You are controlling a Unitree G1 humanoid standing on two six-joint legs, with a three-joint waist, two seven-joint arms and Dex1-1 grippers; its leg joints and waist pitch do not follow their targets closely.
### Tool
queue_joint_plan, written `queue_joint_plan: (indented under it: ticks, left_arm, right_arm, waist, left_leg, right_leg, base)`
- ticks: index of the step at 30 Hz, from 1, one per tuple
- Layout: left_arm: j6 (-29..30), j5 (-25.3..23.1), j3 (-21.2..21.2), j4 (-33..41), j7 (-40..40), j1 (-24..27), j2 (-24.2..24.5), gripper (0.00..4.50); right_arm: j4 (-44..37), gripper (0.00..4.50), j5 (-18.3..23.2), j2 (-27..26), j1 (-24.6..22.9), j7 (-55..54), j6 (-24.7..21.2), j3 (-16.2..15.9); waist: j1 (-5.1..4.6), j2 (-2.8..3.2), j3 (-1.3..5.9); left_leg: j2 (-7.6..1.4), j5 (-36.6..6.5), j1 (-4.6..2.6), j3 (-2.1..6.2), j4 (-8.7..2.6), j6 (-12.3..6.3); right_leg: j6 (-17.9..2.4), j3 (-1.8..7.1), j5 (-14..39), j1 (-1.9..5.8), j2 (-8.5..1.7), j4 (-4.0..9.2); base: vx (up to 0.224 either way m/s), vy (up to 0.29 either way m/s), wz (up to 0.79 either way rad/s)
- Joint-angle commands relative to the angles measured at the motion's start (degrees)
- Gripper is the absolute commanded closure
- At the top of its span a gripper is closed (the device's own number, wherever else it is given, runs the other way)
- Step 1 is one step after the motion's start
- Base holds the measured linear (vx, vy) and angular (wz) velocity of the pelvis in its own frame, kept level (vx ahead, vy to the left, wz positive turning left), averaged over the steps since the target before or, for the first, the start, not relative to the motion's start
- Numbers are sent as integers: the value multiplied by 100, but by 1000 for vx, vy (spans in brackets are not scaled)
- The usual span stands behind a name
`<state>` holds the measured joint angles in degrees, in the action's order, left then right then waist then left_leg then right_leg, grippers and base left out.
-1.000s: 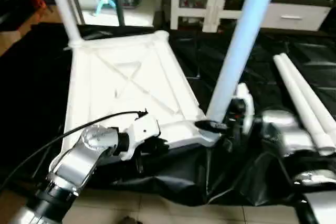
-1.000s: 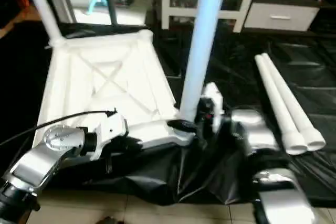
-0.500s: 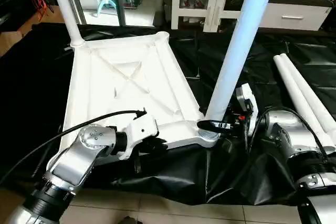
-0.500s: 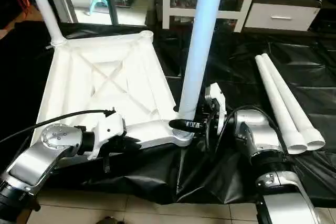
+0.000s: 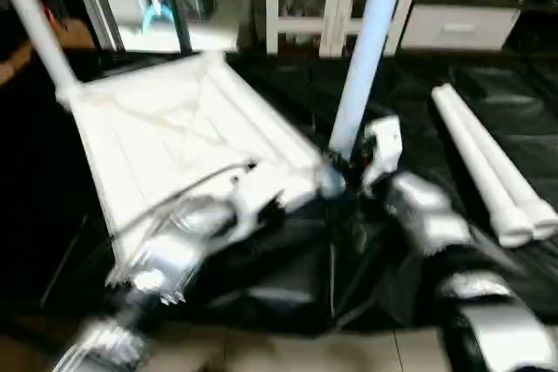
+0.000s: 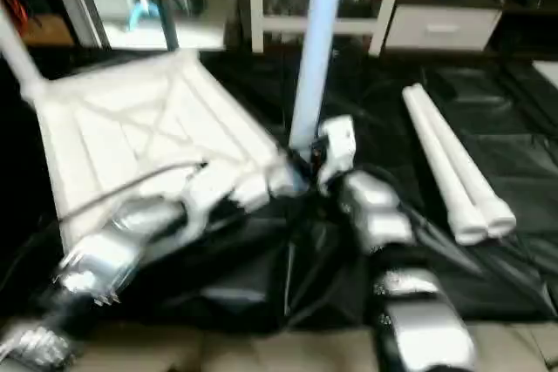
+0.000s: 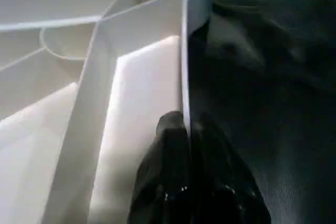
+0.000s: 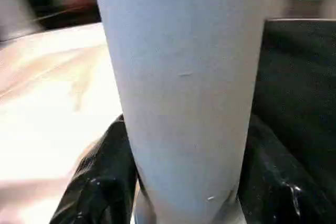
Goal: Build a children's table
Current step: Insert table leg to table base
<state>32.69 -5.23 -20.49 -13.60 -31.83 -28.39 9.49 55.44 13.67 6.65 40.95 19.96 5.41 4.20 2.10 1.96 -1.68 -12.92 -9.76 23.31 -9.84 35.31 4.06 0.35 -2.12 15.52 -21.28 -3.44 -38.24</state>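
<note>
The upturned tabletop (image 5: 166, 141) fills the frame's left, the left gripper (image 7: 184, 145) pinching its thin rim. The right gripper (image 8: 184, 182) straddles the upright leg (image 5: 366, 50) at centre, fingers (image 8: 100, 182) flanking it. That smooth, tapered tube could slip or tilt in its socket. Two spare legs (image 5: 488, 163) lie right.

Tabletop (image 5: 166, 128) lies upside down on the sheet (image 5: 410, 119), left-center of the head views. One leg (image 5: 35, 28) stands up at its far left corner, upper left of frame. Another leg (image 5: 366, 41) stands in the near right corner, top center. Left gripper (image 7: 189, 145) is at the tabletop's near edge, jaws on each side of the rim wall. Right gripper (image 8: 178, 203) is just right of that leg w/ a jaw on either side of its base. Two more legs (image 5: 488, 167) lie side by side on the sheet, right of frame. Cabinet (image 5: 436, 15) is behind, top right.
</note>
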Motion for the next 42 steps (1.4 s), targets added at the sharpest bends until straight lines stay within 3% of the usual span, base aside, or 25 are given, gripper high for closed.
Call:
queue_joint_plan:
  ticks: [1,3,8,10,11,12,13,14,16,17,19,21,22,23,24,26,27,32,42]
  left_arm:
    - [124,-106,-10,-295,389,-5,-93,450]
    - [-58,-131,-143,-552,464,-202,-463,450]
    - [-164,-84,-243,-315,5,-15,-208,450]
    - [-286,-7,-236,-215,-215,92,-48,450]
    - [-422,63,-226,-111,-437,202,149,450]
    - [-1002,201,-269,96,-1006,402,566,450]
    - [-1002,201,-269,96,-1006,402,566,450]
    - [-1572,472,-282,523,-1834,732,1092,450]
    - [-1522,612,-257,735,-2129,853,1292,450]
    - [-1365,771,-193,980,-2441,982,1562,450]
    - [-1239,926,-106,1188,-2733,1079,1825,450]
    - [-1228,966,-87,1233,-2814,1097,1886,450]
    - [-1053,1110,-57,1400,-3053,1124,2033,450]
    - [-1042,1184,-55,1447,-3139,1137,2099,450]
    - [-1043,1226,-50,1454,-3156,1123,2119,450]
    - [-1095,1239,-56,1422,-3141,1101,2110,450]
    - [-1110,1224,-65,1413,-3132,1100,2091,450]
    - [-1038,1240,-119,1540,-3091,1175,2103,450]
    - [-979,1111,-123,1483,-2929,1138,2177,450]
  right_arm:
    - [666,248,77,-6,-220,-1005,-173,464]
    - [838,248,84,-444,-93,-1159,3,426]
    - [890,248,205,-529,106,-538,229,455]
    - [793,192,185,-428,101,-212,337,397]
    - [692,192,158,-284,96,155,493,347]
    - [492,176,11,59,63,712,652,170]
    - [492,168,11,59,63,712,652,170]
    - [101,158,267,385,-13,1903,401,181]
    - [-161,150,432,551,-95,2508,157,142]
    - [-561,132,517,930,-262,3413,-105,-76]
    - [-834,115,476,1376,-401,4200,-349,-294]
    - [-869,115,461,1482,-423,4350,-412,-326]
    - [-819,115,559,1662,-402,4649,-543,-206]
    - [-799,115,620,1717,-393,4827,-633,-143]
    - [-799,115,679,1788,-409,5048,-666,-93]
    - [-825,138,719,1876,-449,5352,-747,-77]
    - [-860,138,733,1899,-471,5423,-801,-72]
    - [-1148,178,908,1920,-580,5548,-1136,-142]
    - [-1033,235,635,1706,-645,4828,-810,-41]
  waist:
    - [14,-27,334]
    - [15,-15,357]
    - [1,-36,379]
    - [-16,-37,395]
    - [-23,-64,410]
    - [-20,-72,414]
    - [-15,-63,418]
    - [-16,-67,422]
    - [-11,-45,436]
    - [0,-29,444]
    - [60,-2,466]
    - [102,-6,444]
    - [112,-35,454]
    - [136,-21,463]
    - [150,-16,418]
    - [173,-13,412]
    - [176,-67,408]
    - [224,-65,426]
    - [219,-55,417]
  left_leg:
    - [-16,-646,-193,-22,-357,-114]
    - [-6,-704,-212,-6,-375,-80]
    - [5,-564,-166,16,-369,-208]
    - [4,-443,-154,22,-360,-277]
    - [8,-365,-150,20,-349,-355]
    - [18,-318,-128,21,-339,-466]
    - [14,-318,-135,13,-333,-513]
    - [22,-262,-141,16,-318,-630]
    - [4,-28,-144,10,-302,-772]
    - [-9,152,-156,21,-301,-826]
    - [-41,418,-192,19,-255,-887]
    - [-49,524,-188,0,-247,-884]
    - [-46,461,-196,-25,-243,-859]
    - [-46,445,-192,-17,-239,-850]
    - [-47,201,-177,-36,-267,-815]
    - [-62,-28,-203,-36,-279,-734]
    - [-64,-34,-202,-48,-281,-730]
    - [-30,266,-172,-49,-255,-794]
    - [-26,144,-163,-46,-263,-725]
  right_leg:
    - [-1535,154,-785,209,-331,478]
    - [-1421,159,-813,232,-337,489]
    - [-1321,135,-1384,266,-320,449]
    - [-1346,127,-1636,284,-316,430]
    - [-1370,128,-1832,304,-317,414]
    - [-1414,126,-1936,317,-323,413]
    - [-1433,126,-1971,304,-320,416]
    - [-1470,131,-2122,313,-305,398]
    - [-1470,122,-2493,299,-274,342]
    - [-1489,101,-2647,293,-261,317]
    - [-1481,63,-2863,273,-218,282]
    - [-1517,55,-2756,231,-222,275]
    - [-1563,71,-2633,217,-246,286]
    - [-1590,69,-2583,222,-259,276]
    - [-1617,72,-2203,185,-266,319]
    - [-1630,81,-1854,184,-282,348]
    - [-1632,89,-1823,185,-283,356]
    - [-1560,93,-1971,188,-299,324]
    - [-1529,99,-1754,174,-313,336]
  base:
    - [0,0,0]
    - [0,0,0]
    - [0,0,0]
    - [0,0,0]
    - [0,0,0]
    - [0,0,0]
    - [0,0,0]
    - [0,0,0]
    - [0,0,0]
    - [0,0,0]
    - [0,0,0]
    - [0,0,0]
    - [0,0,0]
    - [0,0,0]
    - [0,0,0]
    - [0,0,0]
    - [0,0,0]
    - [0,0,0]
    - [0,0,0]
